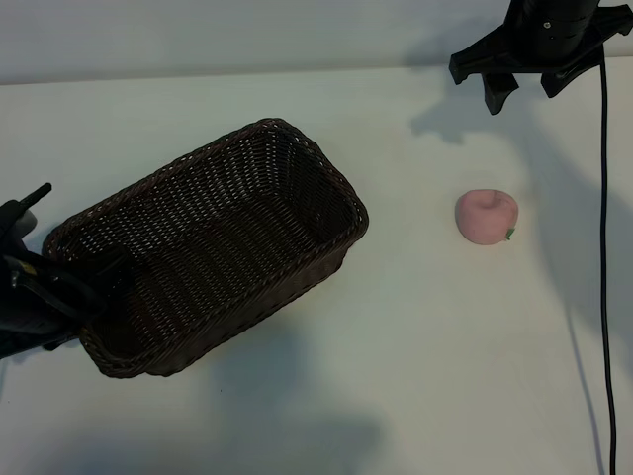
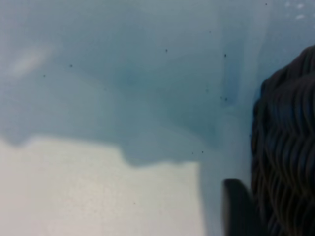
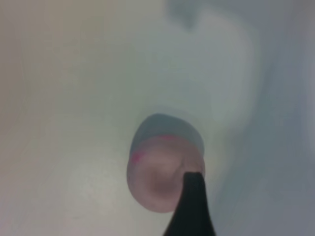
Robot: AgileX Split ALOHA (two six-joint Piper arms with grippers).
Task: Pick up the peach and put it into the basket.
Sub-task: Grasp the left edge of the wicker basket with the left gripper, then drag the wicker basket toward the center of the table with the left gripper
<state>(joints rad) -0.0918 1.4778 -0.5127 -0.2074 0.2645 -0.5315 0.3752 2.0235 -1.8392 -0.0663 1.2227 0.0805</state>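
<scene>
Below the raised, spread right gripper (image 1: pixel 521 87) the peach (image 1: pixel 487 216) is seen on the table (image 1: pixel 415 346), while the basket (image 1: pixel 213 247) rim is pinched by the low left gripper (image 1: pixel 84 282).

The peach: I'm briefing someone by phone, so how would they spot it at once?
Start at the big dark-brown woven wicker basket on the white table. Right of it, apart on bare tabletop, sits the small round pale-pink peach. Nothing else there is pink.
</scene>
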